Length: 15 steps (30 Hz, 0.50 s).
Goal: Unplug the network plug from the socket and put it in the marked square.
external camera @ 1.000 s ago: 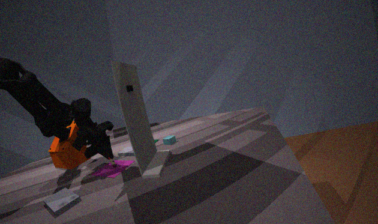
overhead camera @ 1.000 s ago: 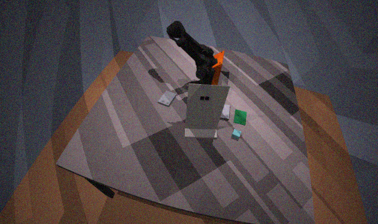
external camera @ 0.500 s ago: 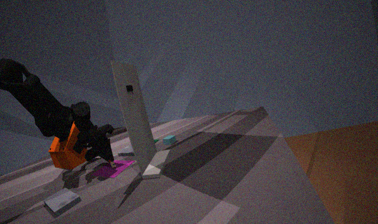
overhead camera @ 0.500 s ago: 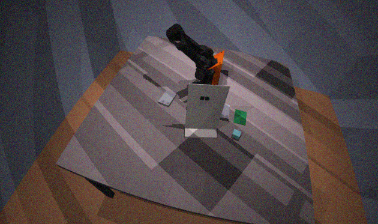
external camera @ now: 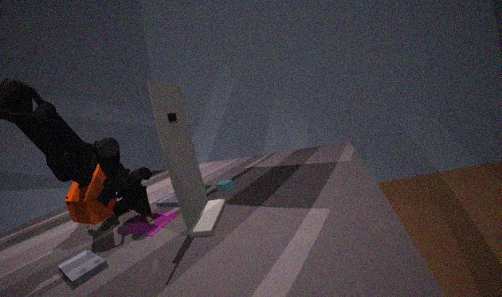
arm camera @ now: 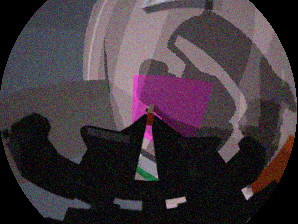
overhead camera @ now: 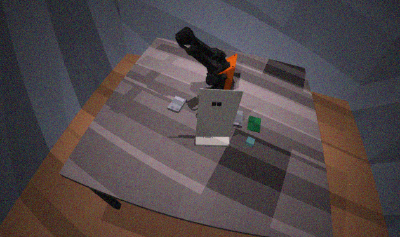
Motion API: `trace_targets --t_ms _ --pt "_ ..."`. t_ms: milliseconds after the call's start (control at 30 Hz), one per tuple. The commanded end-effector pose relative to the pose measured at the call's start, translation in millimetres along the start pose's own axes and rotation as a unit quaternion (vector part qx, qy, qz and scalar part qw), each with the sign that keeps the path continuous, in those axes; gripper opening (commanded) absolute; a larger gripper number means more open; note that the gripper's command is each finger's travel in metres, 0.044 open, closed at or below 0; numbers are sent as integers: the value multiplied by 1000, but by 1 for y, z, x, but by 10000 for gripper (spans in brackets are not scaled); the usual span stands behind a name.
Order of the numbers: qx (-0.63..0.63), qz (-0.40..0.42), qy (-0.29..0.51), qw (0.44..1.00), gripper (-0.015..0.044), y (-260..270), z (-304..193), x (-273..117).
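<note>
The upright grey panel (overhead camera: 217,123) (external camera: 179,158) stands on its light base (overhead camera: 212,141) (external camera: 209,218), with dark openings near its top. The marked square is magenta (external camera: 163,220) (arm camera: 192,95) and lies on the table beside the panel. My gripper (external camera: 149,216) (arm camera: 149,117) is shut on the small plug (external camera: 150,220) (arm camera: 150,119), which shows tan and reddish brown at the fingertips. The fingers point down, with the plug low over the square. Whether the plug touches the table I cannot tell. In the top view the panel hides the fingertips, plug and square.
A grey flat block (overhead camera: 177,103) (external camera: 83,265) lies on one side of the arm. Another grey block (overhead camera: 239,118) (external camera: 167,201) lies partly behind the panel. A green square piece (overhead camera: 254,124) and a small teal block (overhead camera: 250,141) (external camera: 225,185) lie on the panel's other side.
</note>
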<state>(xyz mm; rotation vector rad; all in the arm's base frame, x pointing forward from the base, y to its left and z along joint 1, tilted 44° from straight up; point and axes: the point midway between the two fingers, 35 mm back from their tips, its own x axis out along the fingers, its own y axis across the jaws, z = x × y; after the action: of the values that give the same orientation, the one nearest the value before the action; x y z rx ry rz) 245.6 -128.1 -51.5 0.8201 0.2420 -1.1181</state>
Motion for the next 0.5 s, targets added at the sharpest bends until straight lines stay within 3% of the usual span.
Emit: trace_targets --t_ms 0,100,300,467 --pt "0 0 0 1000 0 0 0 0" --pt "0 0 0 1000 0 0 0 0" --pt "0 0 0 1000 156 0 0 0" --pt "0 0 0 1000 156 0 0 0"
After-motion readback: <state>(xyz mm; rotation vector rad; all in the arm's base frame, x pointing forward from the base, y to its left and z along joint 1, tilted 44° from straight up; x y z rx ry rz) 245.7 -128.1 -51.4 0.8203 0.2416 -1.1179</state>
